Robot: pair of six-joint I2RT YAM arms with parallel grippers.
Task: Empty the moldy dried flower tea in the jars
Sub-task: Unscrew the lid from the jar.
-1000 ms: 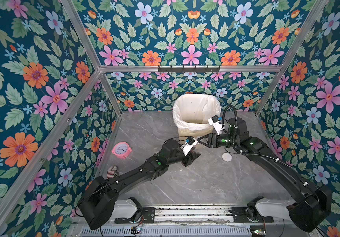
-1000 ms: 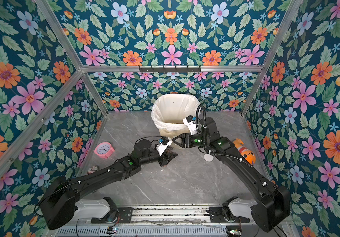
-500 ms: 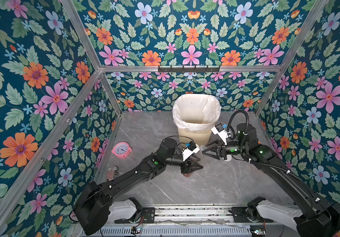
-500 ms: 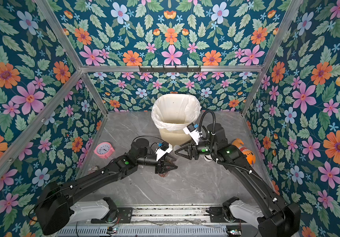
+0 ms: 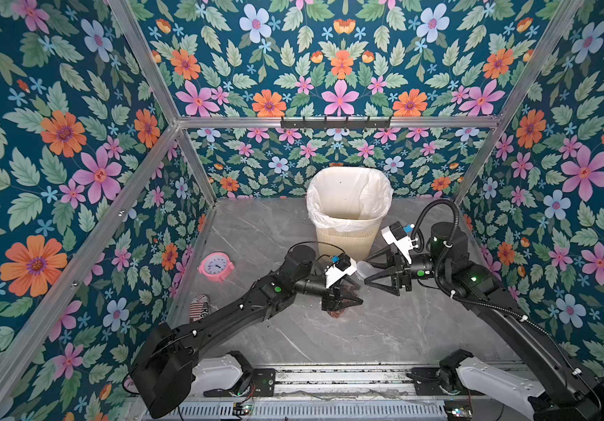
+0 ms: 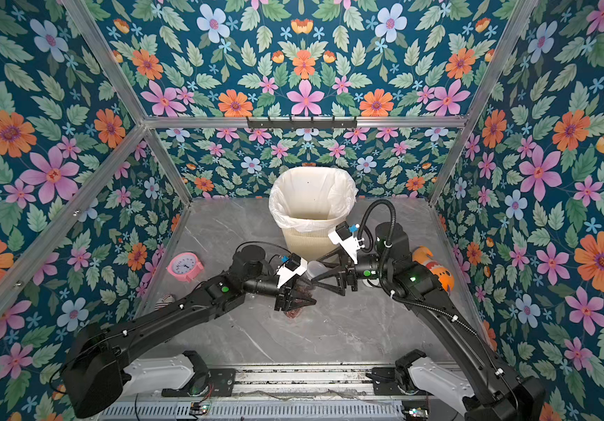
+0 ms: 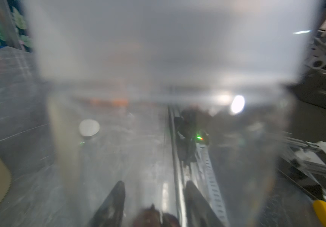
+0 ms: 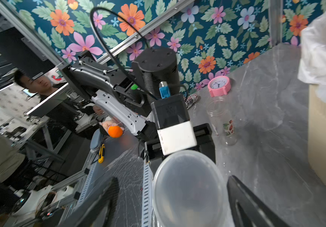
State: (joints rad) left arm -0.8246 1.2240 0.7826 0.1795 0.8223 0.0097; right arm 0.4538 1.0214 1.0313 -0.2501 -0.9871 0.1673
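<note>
The moldy dried flower tea (image 5: 337, 312), tiny reddish-brown buds and crumbs, is inside the narrow clear plastic jar (image 5: 352, 288), down at its low, near end; the jar is tipped at a slant over the middle of the grey marble table (image 5: 366, 339), just in front of the tall cream ribbed bin (image 5: 344, 242) with the white bag in it; I cannot tell if its low end touches the table. The left gripper (image 5: 346, 297) has its black jaws clamped on the sides of the jar; from the left wrist the jar is a big blur that fills the view. The jar's round clear lid (image 5: 363, 269) is on the high end and points right; the right gripper (image 5: 366, 270) has its jaws wide apart, one on each side of the lid; I cannot tell if they touch it. The other jar (image 8: 220, 118), clear with a small flower label, is on the table with its mouth open, between the round pink clock (image 5: 216, 266) at the left and the bin; a flat white round lid (image 7: 89, 127) lies on the table too.
</note>
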